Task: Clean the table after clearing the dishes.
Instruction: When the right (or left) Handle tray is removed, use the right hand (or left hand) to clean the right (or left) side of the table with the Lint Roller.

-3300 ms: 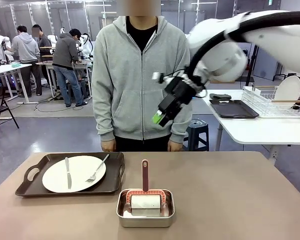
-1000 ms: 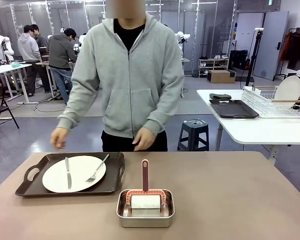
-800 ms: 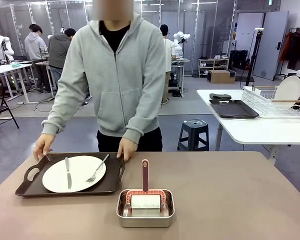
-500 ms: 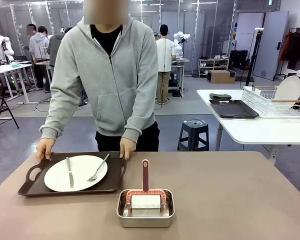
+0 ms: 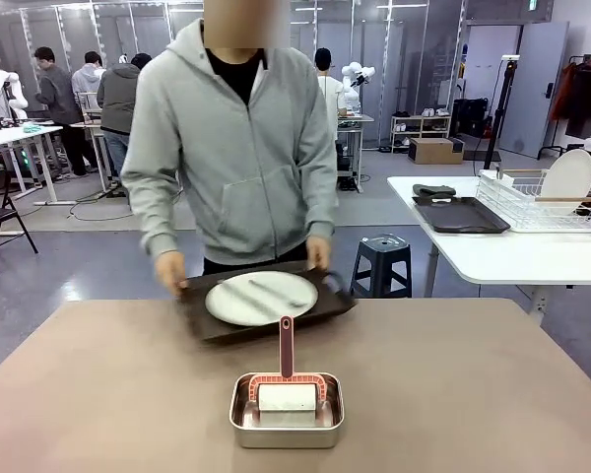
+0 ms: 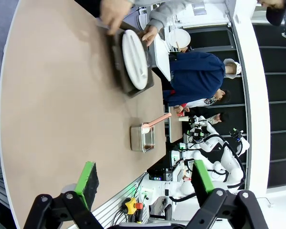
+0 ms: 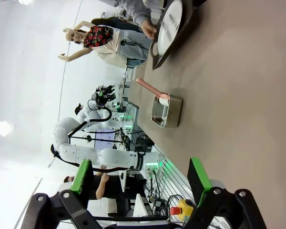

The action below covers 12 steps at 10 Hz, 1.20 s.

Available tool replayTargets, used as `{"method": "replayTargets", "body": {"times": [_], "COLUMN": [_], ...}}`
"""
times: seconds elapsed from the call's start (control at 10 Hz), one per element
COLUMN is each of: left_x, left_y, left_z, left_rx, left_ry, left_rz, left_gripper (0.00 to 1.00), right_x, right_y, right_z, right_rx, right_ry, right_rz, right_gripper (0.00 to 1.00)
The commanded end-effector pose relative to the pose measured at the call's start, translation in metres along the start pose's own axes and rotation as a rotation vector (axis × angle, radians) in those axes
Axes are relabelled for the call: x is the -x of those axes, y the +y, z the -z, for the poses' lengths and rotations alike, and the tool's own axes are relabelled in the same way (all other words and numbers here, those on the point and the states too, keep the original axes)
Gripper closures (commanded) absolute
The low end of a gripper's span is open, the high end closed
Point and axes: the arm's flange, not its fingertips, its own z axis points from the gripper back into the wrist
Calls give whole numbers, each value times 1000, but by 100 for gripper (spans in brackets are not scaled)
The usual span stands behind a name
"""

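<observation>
Over the tan table (image 5: 492,394), the person's hands (image 5: 170,271) hold the tray (image 5: 217,323) and plate (image 5: 261,298) at centre frame, so the left gripper (image 6: 144,177) and right gripper (image 7: 140,177), both spread wide and empty, should wait before taking the lint roller (image 5: 287,392) at lower centre.

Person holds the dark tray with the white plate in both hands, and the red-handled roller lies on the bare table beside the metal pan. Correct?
Not quite. The front view shows the red-handled roller sitting inside the metal pan, not on the table beside it. The rest holds: the person's hands grip the dark tray carrying the white plate.
</observation>
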Motion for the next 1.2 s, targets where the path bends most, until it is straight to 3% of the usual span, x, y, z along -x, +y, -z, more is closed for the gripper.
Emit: {"method": "replayTargets", "body": {"times": [0.0, 0.5, 0.8, 1.0, 1.1], "left_x": [2, 0, -21, -27, -34], "left_y": [0, 0, -61, -126, -174], "left_z": [-3, 0, 35, 63, 90], "left_rx": [2, 0, -125, -305, -448], "left_ry": [-3, 0, 126, 226, 310], "left_rz": [8, 0, 216, 412, 543], "left_gripper": [0, 0, 0, 0, 0], "right_x": [1, 1, 1, 1, 1], "right_y": [1, 1, 1, 1, 1], "right_z": [-1, -1, -1, -1, -1], "right_rx": [0, 0, 0, 0, 0], "right_ry": [-2, -2, -2, -2, -2], "right_rz": [-5, -5, -5, -5, -5], "right_gripper": [0, 0, 0, 0, 0]}}
